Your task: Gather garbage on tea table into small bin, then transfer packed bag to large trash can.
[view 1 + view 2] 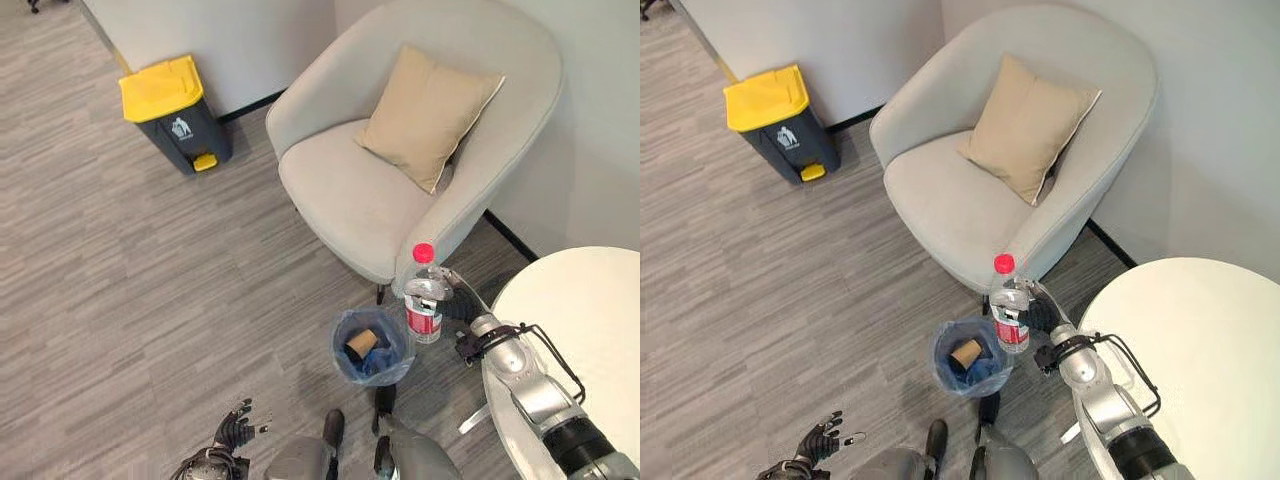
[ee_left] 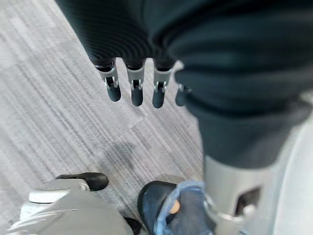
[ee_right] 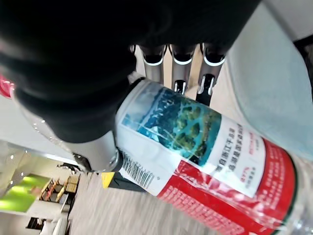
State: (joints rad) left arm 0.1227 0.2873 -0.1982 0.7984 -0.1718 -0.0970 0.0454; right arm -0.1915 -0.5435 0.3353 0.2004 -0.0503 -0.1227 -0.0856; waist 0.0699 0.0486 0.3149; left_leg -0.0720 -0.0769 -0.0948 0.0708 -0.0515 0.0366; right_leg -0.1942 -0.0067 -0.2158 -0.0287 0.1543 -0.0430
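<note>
The white desk [image 1: 590, 330] is cut off by the picture's right edge. The right hand's fingertips are hidden around the bottle [image 1: 425, 295]. Contents of the small bin [image 1: 345, 325] beneath the brown cup [image 1: 361, 343] cannot be identified.

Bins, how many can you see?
2. The small bin with a blue bag stands on the floor by the armchair; the yellow-lidded trash can stands by the wall. Others could be out of view.

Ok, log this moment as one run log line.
right hand: shut on bottle, upright beside small bin | bin: holds cup | left hand: open, idle | table: bare
</note>
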